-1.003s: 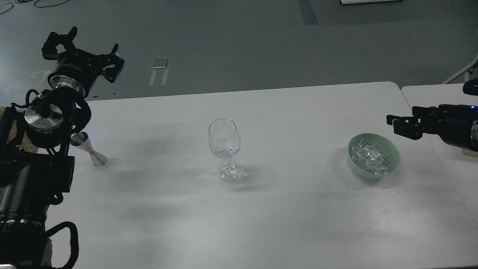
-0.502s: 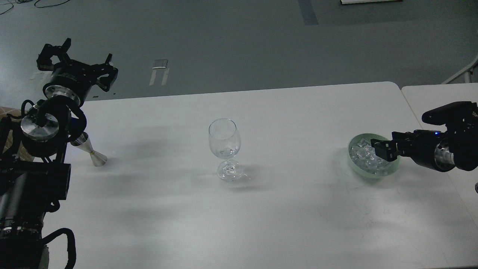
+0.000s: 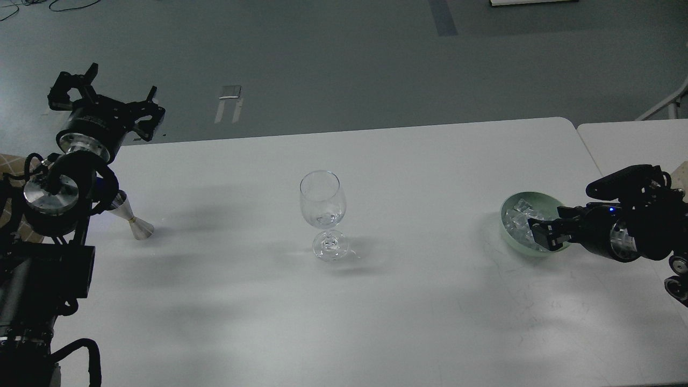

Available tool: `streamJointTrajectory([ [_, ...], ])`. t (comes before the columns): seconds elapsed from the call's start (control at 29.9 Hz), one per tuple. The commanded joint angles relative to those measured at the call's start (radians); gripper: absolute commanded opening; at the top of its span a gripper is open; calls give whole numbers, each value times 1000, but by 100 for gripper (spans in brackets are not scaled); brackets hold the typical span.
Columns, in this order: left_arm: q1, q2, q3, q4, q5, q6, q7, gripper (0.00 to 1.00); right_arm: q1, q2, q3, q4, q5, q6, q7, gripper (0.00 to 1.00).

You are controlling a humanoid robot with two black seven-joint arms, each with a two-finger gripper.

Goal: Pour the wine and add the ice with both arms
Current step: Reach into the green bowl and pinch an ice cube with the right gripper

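A clear wine glass [image 3: 322, 204] stands upright mid-table; a small glassy shape sits at the bottom of its bowl, and I cannot tell if it is ice. A pale green bowl [image 3: 508, 236] at the right holds several clear ice cubes [image 3: 518, 217]. My right gripper [image 3: 544, 232] reaches in from the right and is down inside the bowl over the ice, its fingers slightly apart. My left gripper [image 3: 107, 94] is open and empty, raised above the table's far left corner, far from the glass.
A steel jigger [image 3: 131, 220] stands tilted at the left of the white table [image 3: 376, 301], partly behind my left arm. A second table [image 3: 629, 140] adjoins at the right. A grey floor lies beyond the far edge.
My right gripper has moved left and down from above the table into the ice bowl. My left gripper has drifted left and lower, still open. The glass, bowl and jigger have not moved.
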Motion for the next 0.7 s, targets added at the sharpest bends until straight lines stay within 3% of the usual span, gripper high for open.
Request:
streamJointTrajectory([
  [0.0,0,0,1,5,-2,0,0,98,1,13,1,3,1,0,-4,63],
  [0.3,-2,0,3,10,-2,0,1,98,2,20,-39,5,-2,0,-5,62],
  [0.67,-8,0,4,10,1,-2,1,98,10,23,-39,-2,-3,0,-36,52],
])
